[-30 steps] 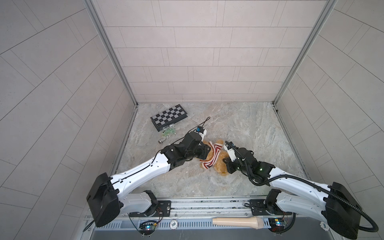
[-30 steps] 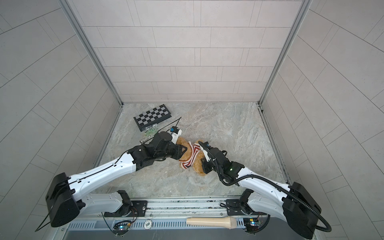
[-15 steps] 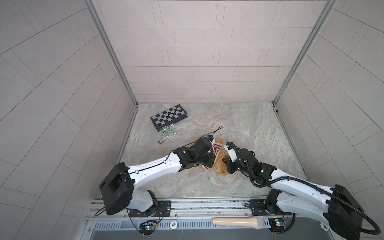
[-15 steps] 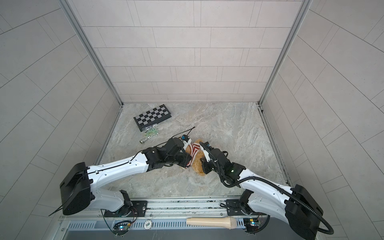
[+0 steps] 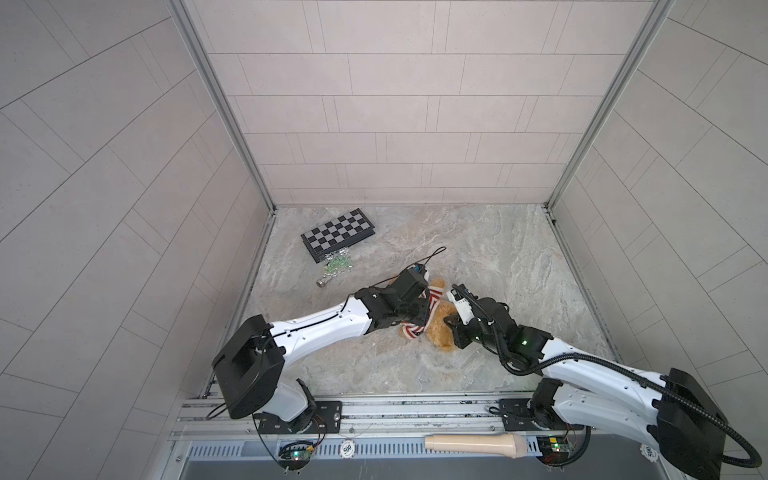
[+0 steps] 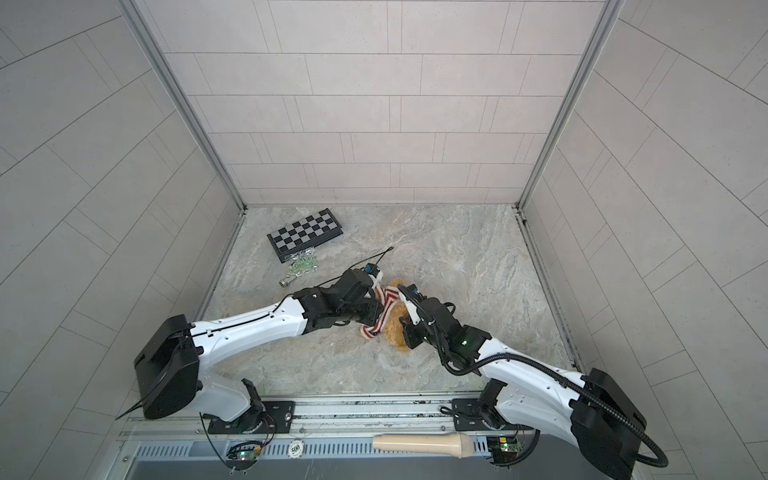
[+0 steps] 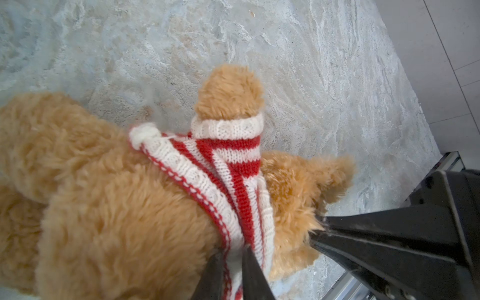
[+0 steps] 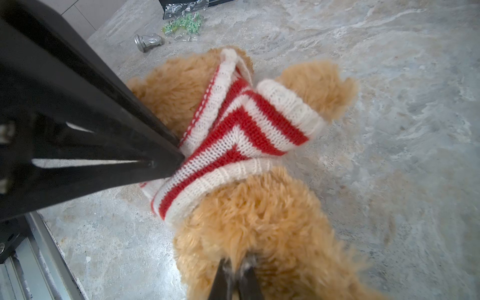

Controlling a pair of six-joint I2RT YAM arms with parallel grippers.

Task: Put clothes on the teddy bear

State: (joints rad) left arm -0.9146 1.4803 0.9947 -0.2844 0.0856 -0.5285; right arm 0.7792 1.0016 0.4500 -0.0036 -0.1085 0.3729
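fluffy plush teddy bear [image 7: 117, 220], knit sweater [image 7: 228, 153], matt stone-look tabletop [image 7: 311, 65]

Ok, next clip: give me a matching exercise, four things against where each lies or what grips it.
Things
1. fluffy golden-tan plush teddy bear
2. red-and-white striped knit sweater
3. black-and-white checkered chessboard
4. beige plastic handle

States
A. lying on the front metal frame
B. pinched by the left gripper
C. near the back left corner of the stone-patterned table
D. fur pinched by the right gripper

Pairs: 1-D, 2-B, 3-C, 4-A
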